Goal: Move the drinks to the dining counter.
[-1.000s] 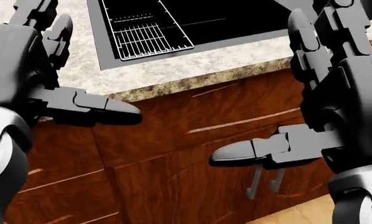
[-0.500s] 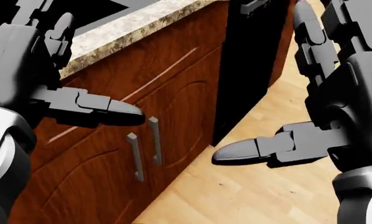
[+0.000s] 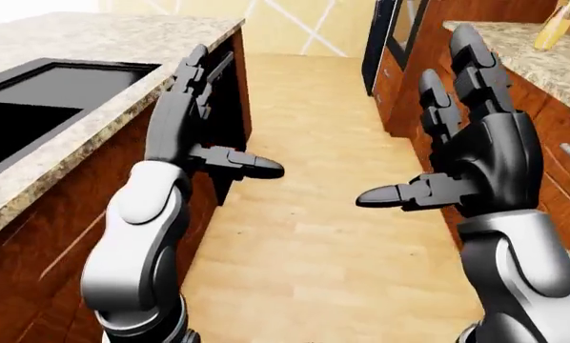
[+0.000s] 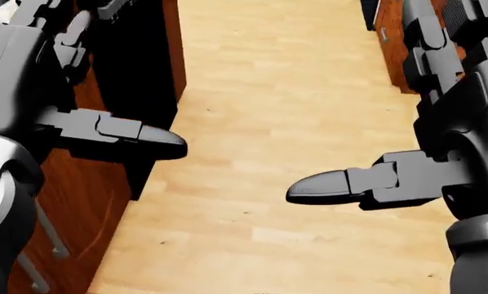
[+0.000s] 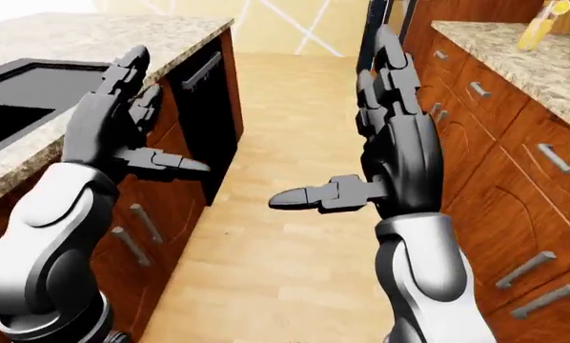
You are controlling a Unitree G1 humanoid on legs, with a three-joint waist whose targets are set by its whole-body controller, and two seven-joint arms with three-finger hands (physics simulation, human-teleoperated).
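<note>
No drink shows clearly. A small yellow object (image 3: 555, 24) stands on the right granite counter (image 3: 538, 61) at the left-eye view's top right corner; I cannot tell what it is. My left hand (image 3: 229, 118) is raised beside the left counter, open, fingers up and thumb pointing right, holding nothing. Level with it over the aisle, my right hand (image 3: 414, 121) is also open and empty, its thumb pointing left.
A granite counter (image 3: 94, 36) with a black sink (image 3: 37, 93) runs along the left, a black appliance front (image 5: 204, 107) below it. Wooden cabinets with metal handles (image 5: 552, 157) line the right. A wooden floor (image 3: 304, 236) aisle runs between them toward a pale far wall.
The whole picture has swung right: the sink counter and cabinet doors slid off to the left and the floor aisle came into view. Both hands keep the same open pose.
</note>
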